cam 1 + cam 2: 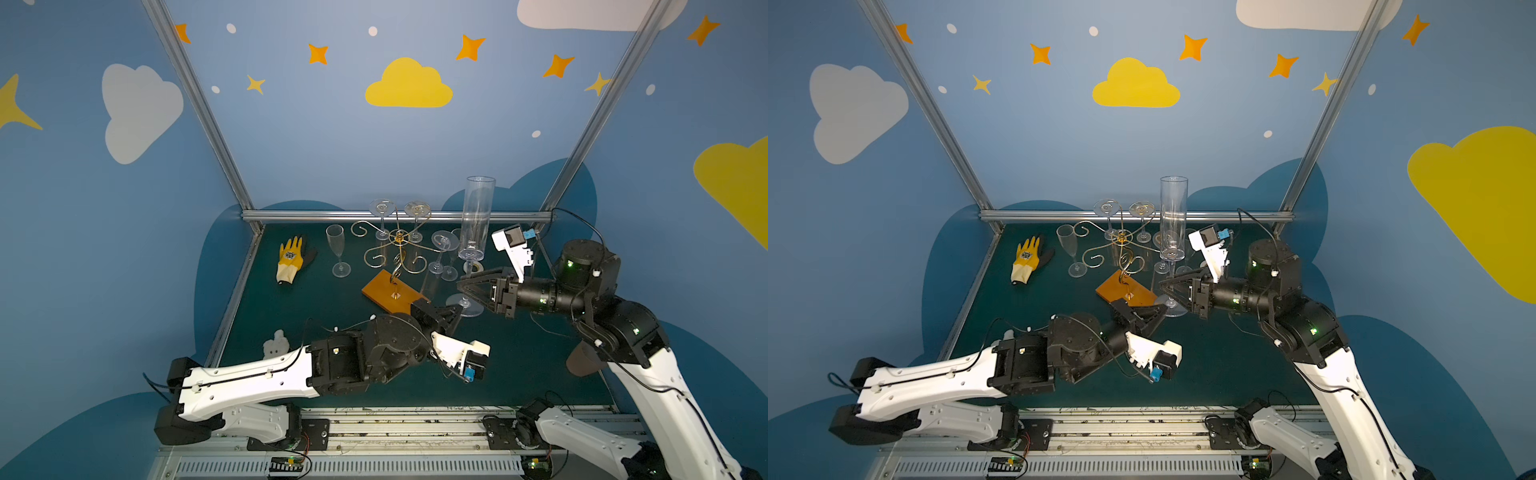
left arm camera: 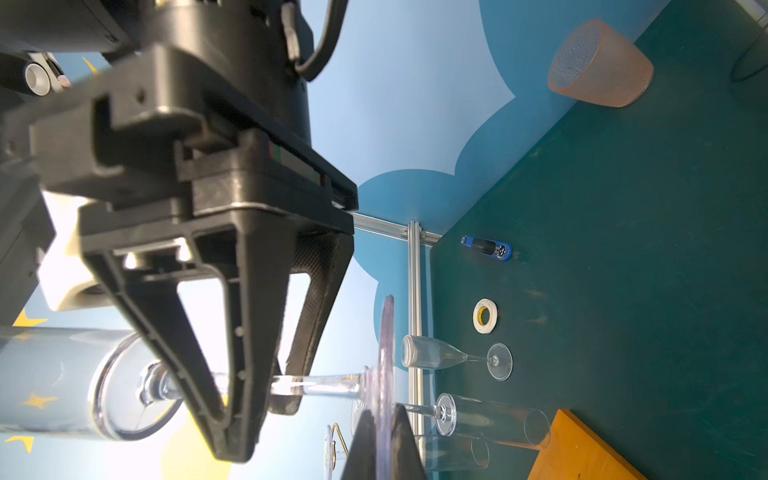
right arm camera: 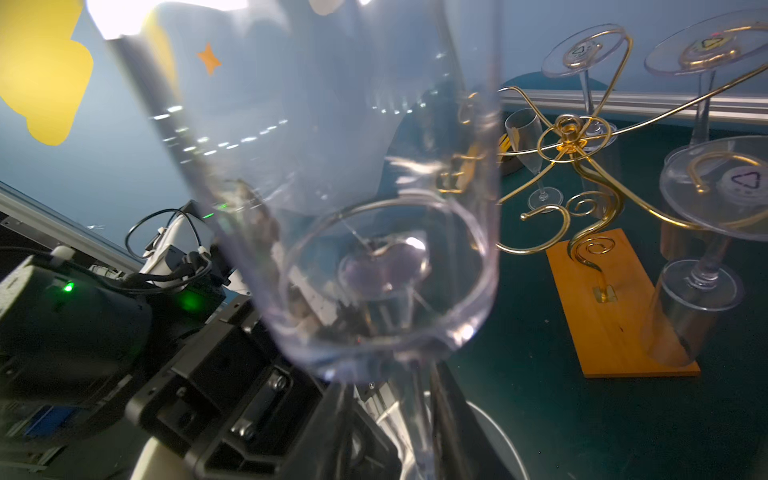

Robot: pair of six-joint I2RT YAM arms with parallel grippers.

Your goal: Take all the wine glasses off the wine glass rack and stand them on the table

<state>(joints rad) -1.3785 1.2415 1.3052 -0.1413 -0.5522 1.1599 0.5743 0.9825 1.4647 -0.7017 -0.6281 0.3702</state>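
- One wine glass (image 1: 478, 216), a tall clear straight-sided plastic flute: upright, off the rack, just right of it.
- Right fingers (image 1: 478, 277): clenched on its stem, between bowl and foot.
- Left fingers (image 2: 405, 453): pinched on the rim of its foot.
- One wine glass rack (image 1: 382, 291), gold wire on an orange wooden base, on the green table (image 1: 519, 365).
- Other clear flutes: three hanging inverted (image 1: 382, 208), two standing (image 1: 337, 249).

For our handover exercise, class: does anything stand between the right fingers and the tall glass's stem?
Nothing visible does. The fingers of the right gripper sit either side of the stem of the upright glass, with no other object between. The left gripper pinches the foot below them, and the rack stands off to one side.
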